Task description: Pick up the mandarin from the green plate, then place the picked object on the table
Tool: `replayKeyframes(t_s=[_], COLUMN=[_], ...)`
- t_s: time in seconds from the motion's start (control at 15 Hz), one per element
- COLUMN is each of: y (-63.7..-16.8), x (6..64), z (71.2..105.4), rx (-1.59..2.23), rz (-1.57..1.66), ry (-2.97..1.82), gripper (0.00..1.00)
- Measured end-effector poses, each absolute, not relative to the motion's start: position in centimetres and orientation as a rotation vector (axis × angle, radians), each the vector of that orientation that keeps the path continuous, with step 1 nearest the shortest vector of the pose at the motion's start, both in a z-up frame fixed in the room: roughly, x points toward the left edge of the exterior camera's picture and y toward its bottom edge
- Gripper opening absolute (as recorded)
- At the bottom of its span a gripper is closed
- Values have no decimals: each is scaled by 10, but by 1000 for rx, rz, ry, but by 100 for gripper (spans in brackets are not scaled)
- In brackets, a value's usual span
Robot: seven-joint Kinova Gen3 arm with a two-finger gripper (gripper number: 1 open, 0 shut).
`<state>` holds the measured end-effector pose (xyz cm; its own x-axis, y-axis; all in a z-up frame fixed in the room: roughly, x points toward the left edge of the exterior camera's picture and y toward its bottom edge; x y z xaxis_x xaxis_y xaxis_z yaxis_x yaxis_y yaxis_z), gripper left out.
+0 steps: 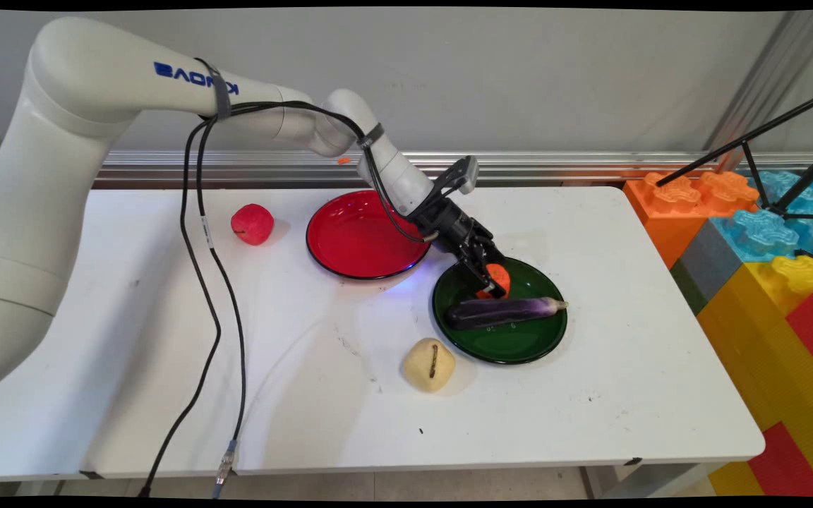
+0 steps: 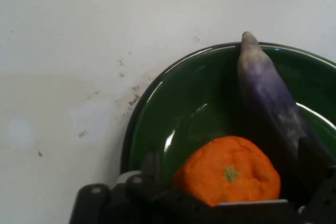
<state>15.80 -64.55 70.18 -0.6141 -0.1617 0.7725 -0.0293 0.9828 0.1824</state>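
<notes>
My black gripper [image 1: 493, 282] reaches down into the back of a dark green plate [image 1: 519, 347]. Its fingers stand on either side of an orange mandarin [image 1: 500, 272] that rests in the plate. In the hand view the mandarin [image 2: 227, 178] lies low between the fingers [image 2: 152, 165] with a small gap on each side, so the gripper [image 2: 231, 169] is open. A purple eggplant [image 1: 505, 311] lies across the middle of the plate just in front of the mandarin. The hand view shows the eggplant [image 2: 268, 95] right of the mandarin, inside the green plate [image 2: 173, 124].
A red plate [image 1: 353, 236] sits just left of the green one. A red apple [image 1: 253, 224] lies further left. A pale yellow pear [image 1: 428, 364] rests near the green plate's front left rim. Big coloured blocks [image 1: 766, 275] and a black stand [image 1: 766, 141] are beyond the table's right edge.
</notes>
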Motion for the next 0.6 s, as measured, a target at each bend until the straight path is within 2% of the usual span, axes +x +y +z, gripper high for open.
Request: replayKeyframes(t_s=[0.07, 0.13, 0.6], y=[-645, -643, -640], x=[158, 158, 158], z=[701, 700, 701], rx=[130, 127, 126], rz=[-189, -191, -192], ry=[-2226, -2223, -2202], gripper=[100, 0, 0])
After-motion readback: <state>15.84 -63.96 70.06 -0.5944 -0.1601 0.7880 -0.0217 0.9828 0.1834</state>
